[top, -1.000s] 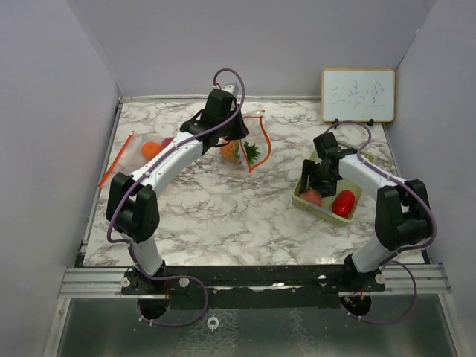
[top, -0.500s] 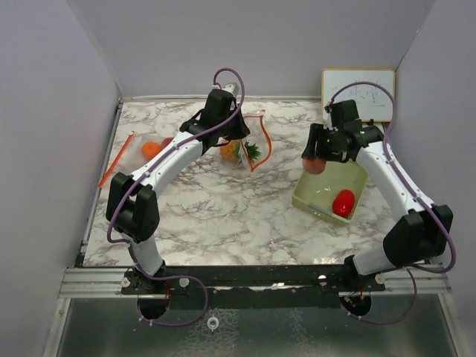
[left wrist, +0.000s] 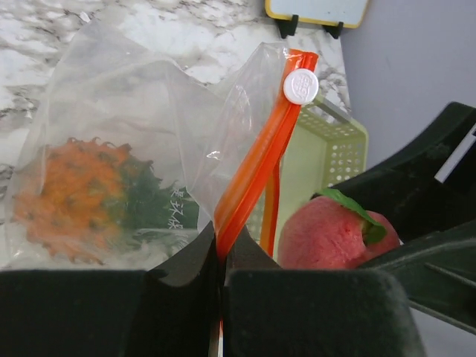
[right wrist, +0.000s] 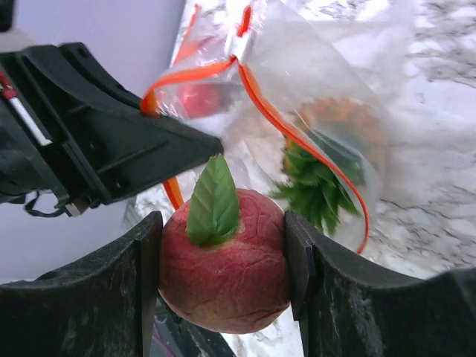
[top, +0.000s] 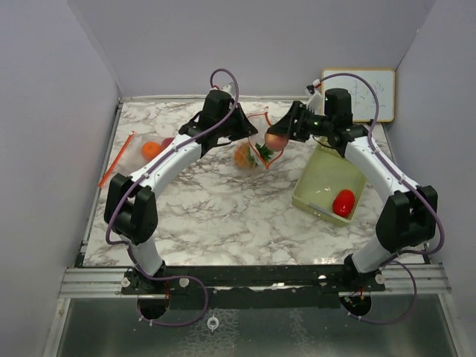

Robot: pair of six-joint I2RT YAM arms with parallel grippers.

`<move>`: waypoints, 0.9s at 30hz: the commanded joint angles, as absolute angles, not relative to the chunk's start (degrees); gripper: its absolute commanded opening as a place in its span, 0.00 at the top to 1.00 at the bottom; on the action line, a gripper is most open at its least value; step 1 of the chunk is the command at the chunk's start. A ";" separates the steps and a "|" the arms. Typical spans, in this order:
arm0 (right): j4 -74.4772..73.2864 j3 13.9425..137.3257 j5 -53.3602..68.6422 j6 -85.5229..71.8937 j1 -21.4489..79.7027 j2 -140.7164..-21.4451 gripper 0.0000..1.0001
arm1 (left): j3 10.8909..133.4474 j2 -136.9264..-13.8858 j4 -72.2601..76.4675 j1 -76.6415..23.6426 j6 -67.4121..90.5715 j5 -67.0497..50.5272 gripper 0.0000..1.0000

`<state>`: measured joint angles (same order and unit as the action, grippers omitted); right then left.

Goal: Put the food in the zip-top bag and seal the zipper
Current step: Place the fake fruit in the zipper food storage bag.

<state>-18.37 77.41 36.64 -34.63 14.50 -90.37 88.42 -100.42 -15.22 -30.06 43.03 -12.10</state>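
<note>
My left gripper [left wrist: 221,253] is shut on the orange zipper edge [left wrist: 256,171] of the clear zip-top bag [top: 256,141] and holds it up at the table's back middle. A pineapple [top: 244,156] with an orange body and green leaves lies inside the bag [left wrist: 74,190]. A pink peach [right wrist: 223,268] with a green leaf sits between the fingers of my right gripper [top: 279,137], which is shut on it. The peach [left wrist: 327,234] hangs just right of the bag's mouth, close to the left fingers. A white slider [left wrist: 300,86] sits at the zipper's far end.
A pale yellow-green basket [top: 327,171] at the right holds a red food piece [top: 343,202]. An orange fruit [top: 151,149] and an orange strip [top: 115,160] lie at the far left. A whiteboard [top: 372,93] leans against the back right wall.
My right arm lifted the peach out of the basket and carried it left to the bag's mouth. The left arm kept its hold; the pineapple shifted slightly.
</note>
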 commanded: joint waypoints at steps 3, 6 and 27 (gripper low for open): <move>-7.30 77.59 41.82 -40.16 15.36 -91.58 0.69 | 81.24 -95.26 -3.51 -28.45 55.28 -21.96 1.00; -11.08 78.55 34.21 -37.35 16.52 -92.28 0.69 | 75.46 -94.78 1.33 -28.15 59.44 -24.34 1.00; -28.66 90.49 -3.36 -24.09 28.55 -101.28 0.01 | 71.48 -93.43 0.85 -26.46 61.76 -22.51 1.00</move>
